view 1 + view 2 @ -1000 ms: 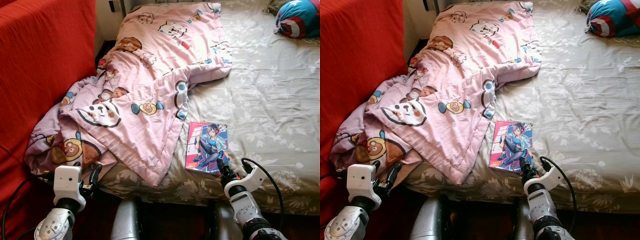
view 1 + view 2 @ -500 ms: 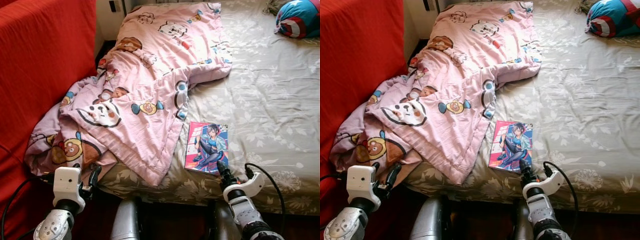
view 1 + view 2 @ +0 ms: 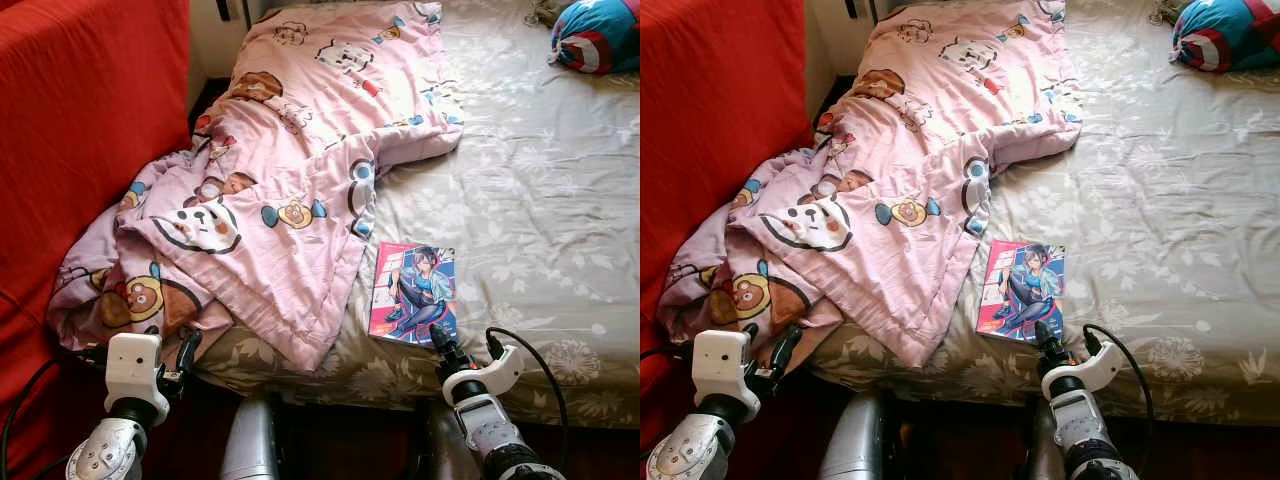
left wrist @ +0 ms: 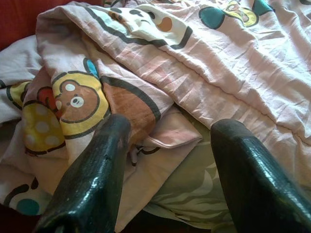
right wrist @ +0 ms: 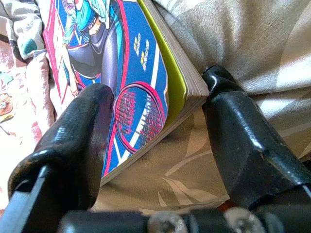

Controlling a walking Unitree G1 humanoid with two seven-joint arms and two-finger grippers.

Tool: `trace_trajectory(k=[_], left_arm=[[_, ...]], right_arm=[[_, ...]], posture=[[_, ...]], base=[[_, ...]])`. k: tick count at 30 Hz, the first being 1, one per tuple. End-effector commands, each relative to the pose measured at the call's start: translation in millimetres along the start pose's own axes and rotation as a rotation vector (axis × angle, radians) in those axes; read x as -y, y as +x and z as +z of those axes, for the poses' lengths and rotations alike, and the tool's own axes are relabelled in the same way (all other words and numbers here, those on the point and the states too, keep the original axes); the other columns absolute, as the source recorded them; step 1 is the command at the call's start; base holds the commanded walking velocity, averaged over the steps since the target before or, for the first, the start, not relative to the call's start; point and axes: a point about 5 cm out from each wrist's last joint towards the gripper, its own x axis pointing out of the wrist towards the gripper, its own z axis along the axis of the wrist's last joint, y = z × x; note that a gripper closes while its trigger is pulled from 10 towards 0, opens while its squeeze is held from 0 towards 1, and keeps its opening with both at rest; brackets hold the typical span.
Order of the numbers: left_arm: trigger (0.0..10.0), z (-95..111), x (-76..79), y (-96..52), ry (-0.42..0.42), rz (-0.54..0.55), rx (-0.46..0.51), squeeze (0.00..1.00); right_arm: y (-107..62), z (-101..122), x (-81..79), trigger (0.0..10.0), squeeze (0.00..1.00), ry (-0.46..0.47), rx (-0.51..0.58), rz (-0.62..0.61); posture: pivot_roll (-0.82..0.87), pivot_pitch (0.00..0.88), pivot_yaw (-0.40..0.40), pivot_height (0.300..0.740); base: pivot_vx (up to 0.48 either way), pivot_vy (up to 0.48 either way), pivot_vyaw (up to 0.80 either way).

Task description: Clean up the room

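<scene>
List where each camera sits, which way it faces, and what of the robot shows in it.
Left and right eye views: on the head, looking forward and down at the bed, both arms low in frame.
Left wrist view: along the open left gripper at the pink quilt.
Right wrist view: along the open right gripper, fingers either side of the book corner.
Shared: the eye views also show quilt, book and both grippers.

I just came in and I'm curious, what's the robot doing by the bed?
It is reaching for the comic book on the bed. Its right pincer is open around the book's near corner, not squeezing yet. Its left pincer is open too, low by the pink cartoon blanket that hangs off the bed's edge.
</scene>
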Motion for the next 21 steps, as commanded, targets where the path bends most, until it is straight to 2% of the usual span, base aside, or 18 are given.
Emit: trace_trajectory(k=[1,11,18,21], left_arm=[[10.0,-4.1,-6.5,-2.5,0.017,0.021,-0.022,0.00],[10.0,-6.7,-3.9,-2.3,0.023,0.016,-0.026,0.00],[10.0,-8.1,-2.7,-2.9,0.022,0.019,-0.028,0.00],[10.0,-10.1,-2.7,-3.9,0.021,0.024,-0.032,0.00]], right_arm=[[-1.7,-12.3,1.3,0.0,0.00,0.022,-0.041,-0.005],[-2.5,-8.3,3.6,0.0,0.00,0.011,0.000,-0.025],[-8.9,0.6,15.2,0.0,0.00,0.036,0.110,-0.093],[-15.7,-3.2,23.8,0.0,0.00,0.008,0.132,-0.132]], posture=[[0.25,0.188,0.077,0.578],[0.25,0.181,0.071,0.578],[0.24,0.182,0.060,0.578],[0.23,0.183,0.054,0.578]], base=[[0.000,0.000,0.00],[0.000,0.000,0.00],[0.000,0.000,0.00],[0.000,0.000,0.00]])
